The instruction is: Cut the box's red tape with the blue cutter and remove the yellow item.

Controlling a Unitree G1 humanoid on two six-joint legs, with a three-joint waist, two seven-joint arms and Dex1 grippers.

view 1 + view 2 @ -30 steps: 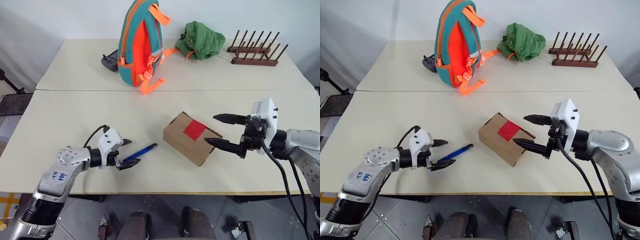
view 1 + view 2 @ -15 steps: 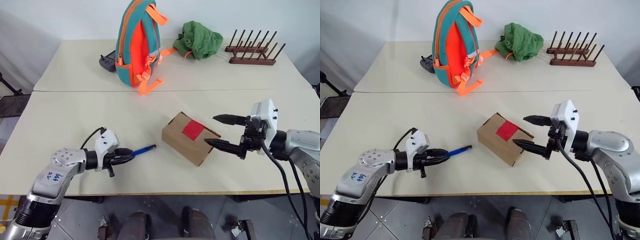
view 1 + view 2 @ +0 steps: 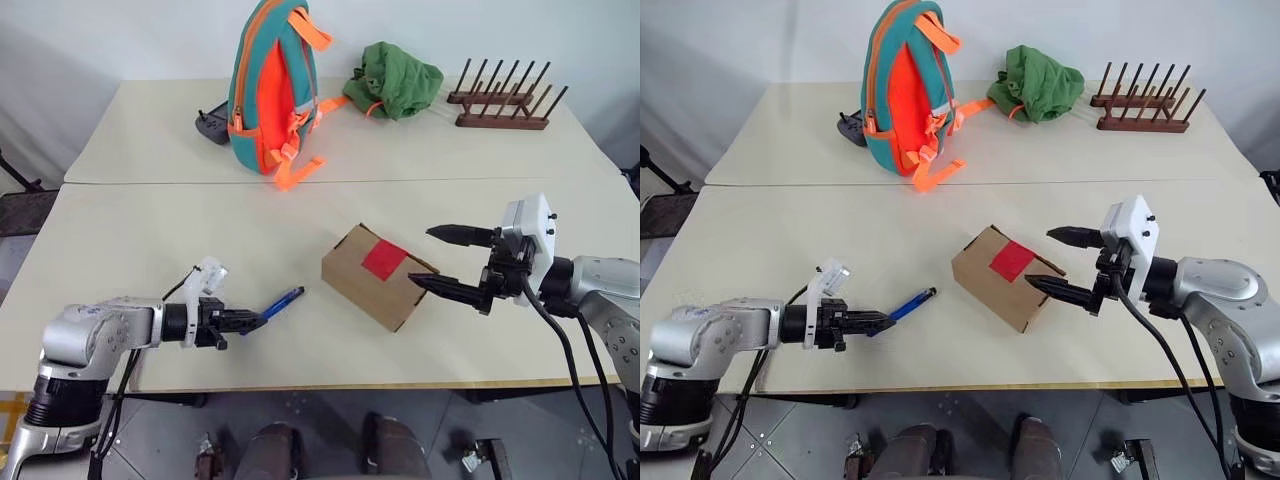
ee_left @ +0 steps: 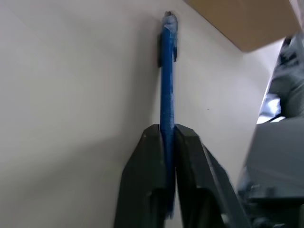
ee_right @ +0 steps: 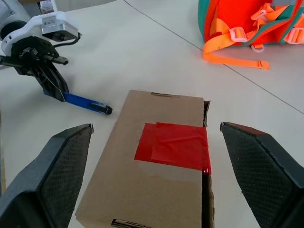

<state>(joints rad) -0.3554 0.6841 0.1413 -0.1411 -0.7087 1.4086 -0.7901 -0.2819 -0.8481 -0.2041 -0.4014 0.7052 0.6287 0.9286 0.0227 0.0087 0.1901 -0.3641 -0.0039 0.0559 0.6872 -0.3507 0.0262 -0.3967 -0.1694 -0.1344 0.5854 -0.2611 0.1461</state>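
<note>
Two pale cream surfaces point(image 3: 150, 230) carry a brown cardboard box point(image 3: 375, 278), teal-and-orange backpack point(image 3: 268, 85), green cloth point(image 3: 395, 80), wooden rack point(image 3: 503, 100).

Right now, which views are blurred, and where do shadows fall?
Left wrist view: blue cutter soft toward its far tip, background at the right edge smeared. Right wrist view: red tape crisp, claw fingers soft. Left eye view: sharp, soft shadow beside the box.

There was one box point(image 3: 375, 276), bearing one patch of red tape point(image 3: 384, 260), and one blue cutter point(image 3: 276, 302). Two surfaces point(image 3: 150, 230) stood edge to edge. On the far one were one backpack point(image 3: 272, 85), one green cloth bundle point(image 3: 396, 80), one dark gadget point(image 3: 213, 124) and one wooden rack point(image 3: 503, 98) with what looked like eight pegs, though they overlapped. Two end effectors were there, the left end effector point(image 3: 243, 319) and the right end effector point(image 3: 440, 260).
</note>
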